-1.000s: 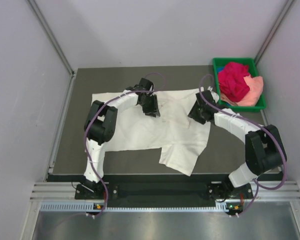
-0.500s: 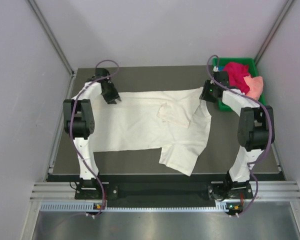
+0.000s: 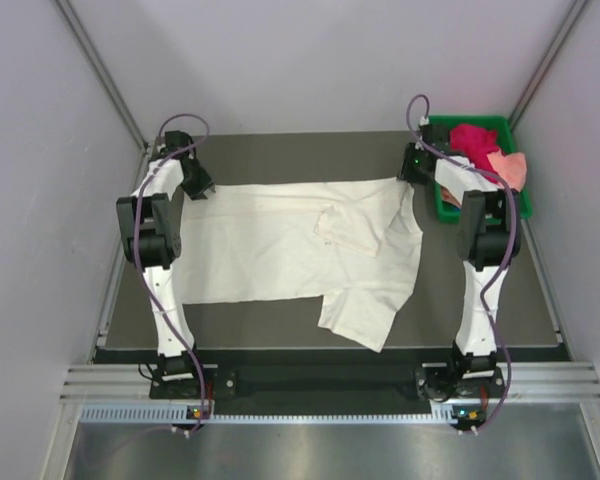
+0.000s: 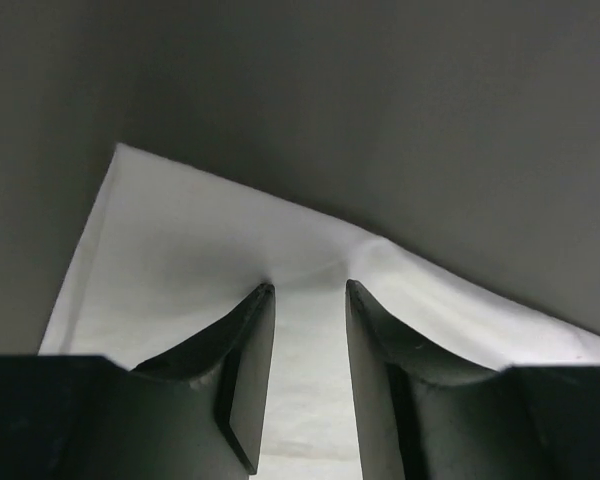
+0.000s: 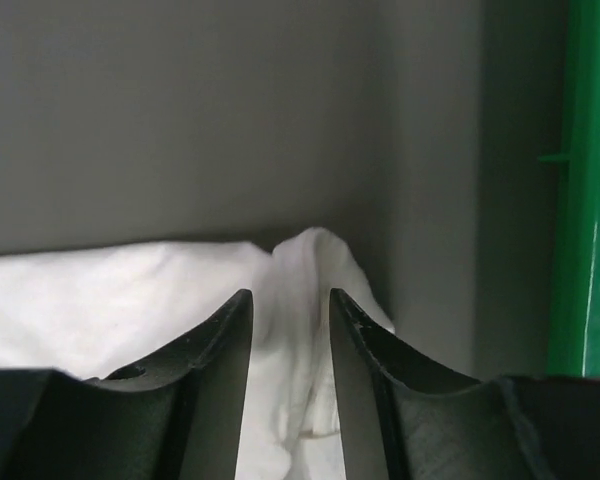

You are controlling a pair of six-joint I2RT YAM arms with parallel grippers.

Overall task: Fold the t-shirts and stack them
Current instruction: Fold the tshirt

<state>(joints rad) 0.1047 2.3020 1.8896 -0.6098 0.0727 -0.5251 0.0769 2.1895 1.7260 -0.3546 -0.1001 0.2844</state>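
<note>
The cream-white t-shirt point(image 3: 270, 250) lies spread on the dark table, with a small flap folded over near its right middle point(image 3: 352, 228). My left gripper point(image 3: 202, 190) rests at the shirt's far left corner. In the left wrist view the left gripper point(image 4: 308, 287) is open, its tips on flat cloth point(image 4: 190, 250). My right gripper point(image 3: 410, 181) is at the far right corner. There the right gripper point(image 5: 288, 293) is open, with a raised ridge of cloth point(image 5: 305, 260) between its fingers. The magenta-red t-shirt point(image 3: 470, 140) and peach-pink t-shirt point(image 3: 510, 168) lie bunched in the tray.
The green tray point(image 3: 477, 122) stands at the table's far right corner, just right of the right gripper; its wall point(image 5: 587, 200) shows in the right wrist view. Bare dark table point(image 3: 280, 150) runs behind the shirt. Grey walls enclose the table.
The left arm has swung from the shirt's middle out to its far left corner, and the right arm has moved a little, from the shirt's right side to its far right corner. A small flap now lies folded near the right middle. The left jaws have widened.
</note>
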